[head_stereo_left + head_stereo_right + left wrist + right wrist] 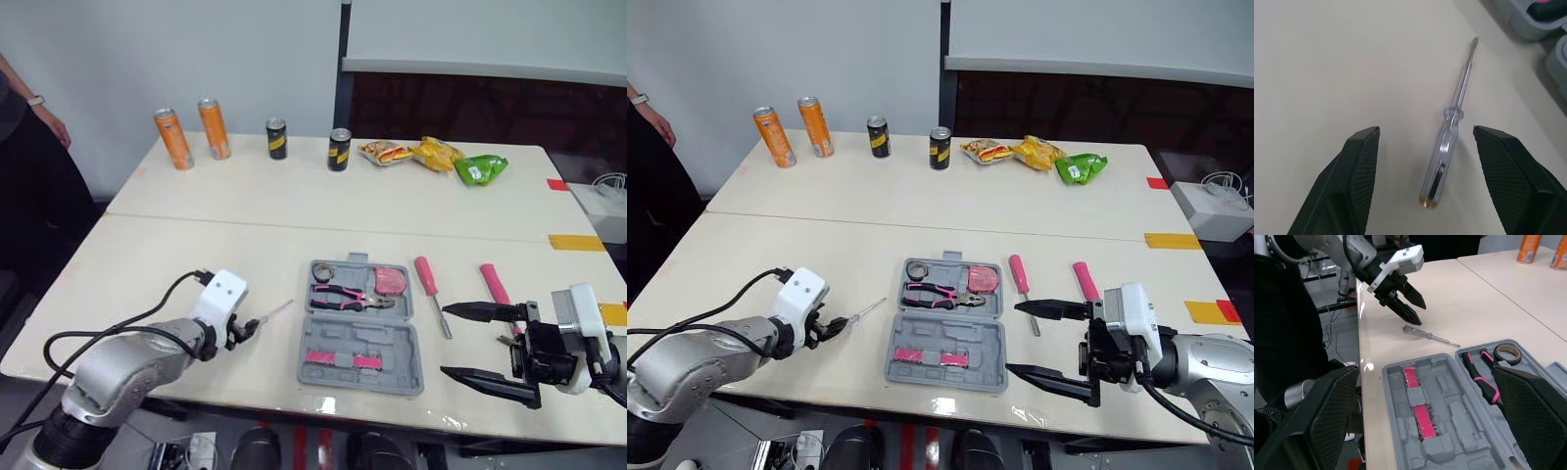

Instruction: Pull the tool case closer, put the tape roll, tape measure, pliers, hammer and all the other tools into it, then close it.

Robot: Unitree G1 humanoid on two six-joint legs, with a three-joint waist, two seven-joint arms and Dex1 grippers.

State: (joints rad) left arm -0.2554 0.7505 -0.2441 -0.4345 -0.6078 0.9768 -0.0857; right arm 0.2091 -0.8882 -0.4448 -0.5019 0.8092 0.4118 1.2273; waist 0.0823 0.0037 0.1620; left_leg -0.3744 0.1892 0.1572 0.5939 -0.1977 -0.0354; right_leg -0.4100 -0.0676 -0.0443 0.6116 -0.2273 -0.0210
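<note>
An open grey tool case [394, 345] is shown lying flat on a pale table [196, 255], close to the robot's edge of it. In the far half of the case, the tape roll [322, 271], the pink-handled pliers [348, 299] and the red tape measure [392, 280] are already laid.

Just left of the case, a slim clear-handled screwdriver [1449, 132] is seen flat on the tabletop, its tip pointed toward the case. The left gripper [247, 329] is held low over it. Its fingers are spread apart, with the handle lying between them and not touched.

Right of the case a pink-handled screwdriver [428, 277] is laid. Further right is a second pink handle, judged to be the hammer [495, 284]; its head is hidden behind the right gripper [446, 341]. That gripper is held beside the case's near right corner, fingers wide apart and nothing held.

The step in hand is judged to be the pick-up of the clear screwdriver. Trouble could be expected from how thin and round it is:
- If the fingers are closed too high, it may be missed.
- If one finger meets it first, it may be rolled or flicked toward the case.
- If the fingers are brought too low, their tips could be pressed against the table
</note>
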